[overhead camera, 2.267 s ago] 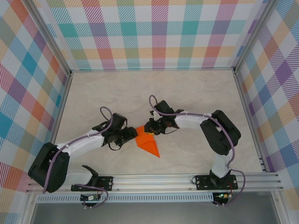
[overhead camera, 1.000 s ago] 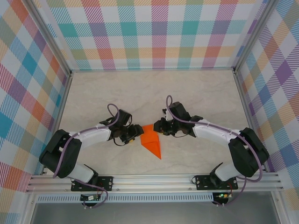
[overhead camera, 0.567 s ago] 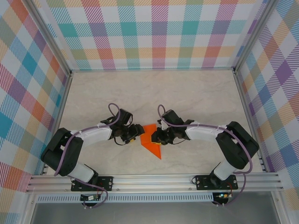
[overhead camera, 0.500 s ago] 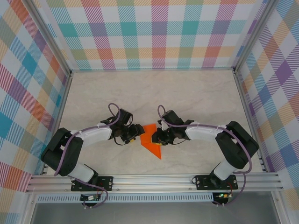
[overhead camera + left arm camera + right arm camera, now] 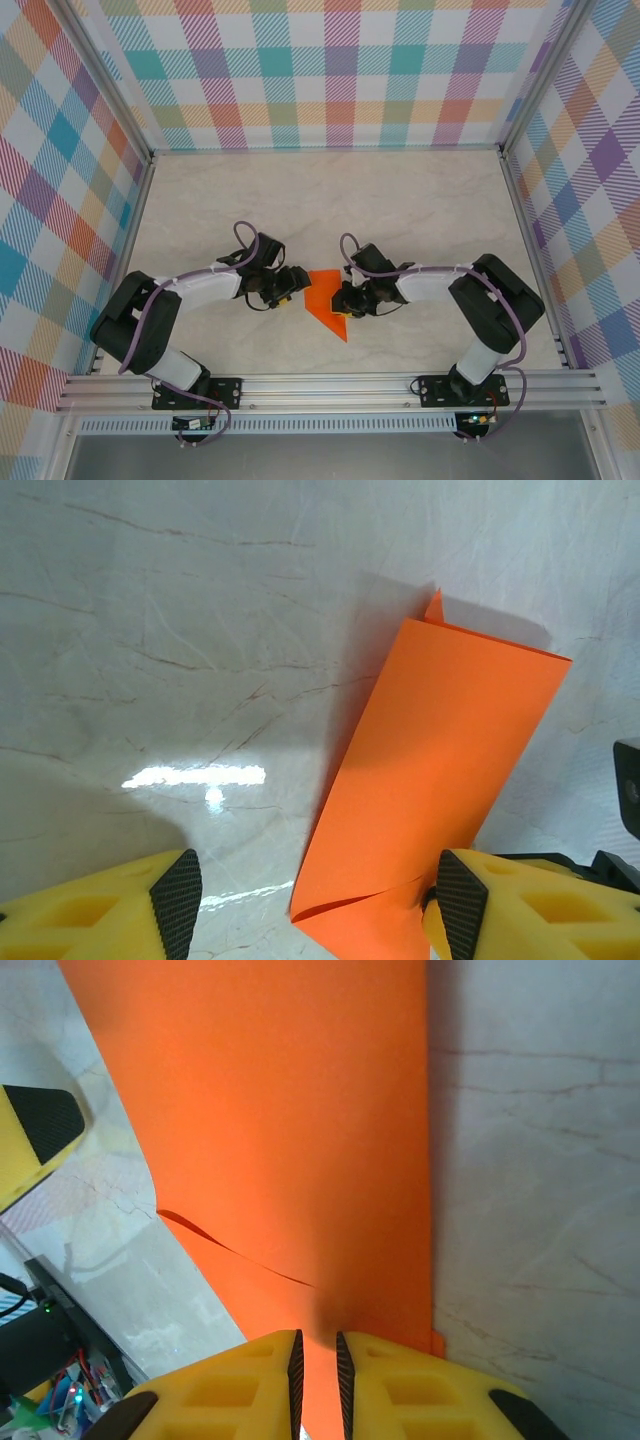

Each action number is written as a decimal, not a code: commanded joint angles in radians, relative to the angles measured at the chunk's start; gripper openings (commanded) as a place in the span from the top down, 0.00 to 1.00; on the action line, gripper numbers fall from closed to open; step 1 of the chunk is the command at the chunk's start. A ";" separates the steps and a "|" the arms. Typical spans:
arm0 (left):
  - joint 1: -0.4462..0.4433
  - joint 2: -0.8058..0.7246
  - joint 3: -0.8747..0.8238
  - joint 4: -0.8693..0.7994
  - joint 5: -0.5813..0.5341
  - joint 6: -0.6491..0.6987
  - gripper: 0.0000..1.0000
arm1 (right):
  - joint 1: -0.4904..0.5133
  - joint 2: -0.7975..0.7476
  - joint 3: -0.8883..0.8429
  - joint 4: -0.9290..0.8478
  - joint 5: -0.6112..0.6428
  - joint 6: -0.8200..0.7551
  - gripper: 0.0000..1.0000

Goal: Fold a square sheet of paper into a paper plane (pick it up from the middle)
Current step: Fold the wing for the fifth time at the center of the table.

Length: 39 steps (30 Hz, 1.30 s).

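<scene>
Saw a pale marbled tabletop (image 5: pixel 330 200) walled by pastel plaid panels (image 5: pixel 340 70), with a white left arm (image 5: pixel 190 290) and a white right arm (image 5: pixel 435 280) reaching inward toward each other. Found the small bright orange folded paper plane (image 5: pixel 325 305) lying flat between them near the table's middle, broad end toward the far wall and point toward the near rail. Found the yellow-fingered left gripper (image 5: pixel 293 283) just left of that broad end, jaws standing well apart. From its wrist view (image 5: pixel 318 905), noted one black pad (image 5: pixel 177 900) over bare table and the other at the paper's lower edge, touching or just beside; could not tell which. Found the right gripper (image 5: pixel 343 303) at the plane's right edge, resting on or just over the orange paper (image 5: pixel 300 1110), with only a thin slit between its fingers (image 5: pixel 250 1385). Noted a slightly lifted fold line crossing the sheet just ahead of them.
</scene>
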 commanded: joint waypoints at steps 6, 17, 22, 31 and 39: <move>0.015 0.040 0.048 0.034 0.055 0.010 0.33 | -0.082 0.029 -0.124 0.197 -0.110 0.040 0.79; 0.008 0.096 0.082 0.065 0.075 0.009 0.33 | -0.104 0.093 -0.133 0.246 -0.144 0.042 0.79; 0.005 0.122 0.083 0.099 0.095 -0.005 0.34 | -0.107 0.096 -0.134 0.237 -0.134 0.039 0.79; -0.005 0.137 0.083 0.143 0.117 -0.022 0.44 | -0.110 0.104 -0.142 0.238 -0.125 0.040 0.78; -0.012 0.135 0.082 0.153 0.125 -0.026 0.51 | -0.111 0.118 -0.146 0.256 -0.122 0.048 0.78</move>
